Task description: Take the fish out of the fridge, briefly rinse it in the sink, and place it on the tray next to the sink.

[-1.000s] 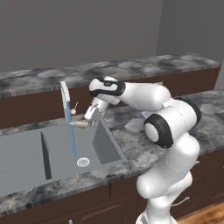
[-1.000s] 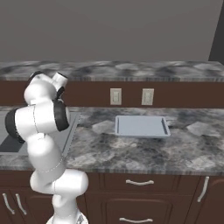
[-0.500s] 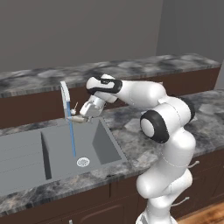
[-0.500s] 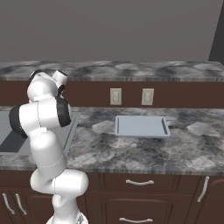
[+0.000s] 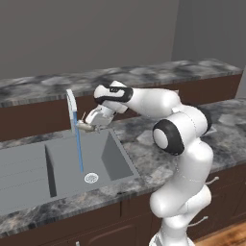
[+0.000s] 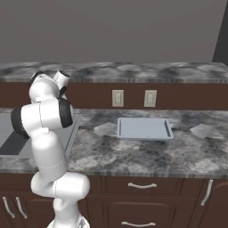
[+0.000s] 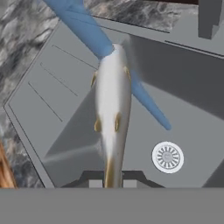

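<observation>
1. Left base view: gripper point(image 5: 88, 126) shut tight on the fish point(image 5: 85, 127), held over the sink point(image 5: 57, 168), right by the white faucet point(image 5: 71, 108). Blue water stream point(image 5: 79, 153) running down to the round drain point(image 5: 91, 178).
2. Right base view: light-grey tray point(image 6: 144, 128) lying flat on the marble counter point(image 6: 133, 153), well apart from the sink point(image 6: 20, 141) at the left edge.
3. Hand view: silvery fish point(image 7: 113, 109) pinched by its tail between the finger tips point(image 7: 95, 181), nose touching the water stream point(image 7: 94, 39), above the basin and drain point(image 7: 167, 157).
</observation>
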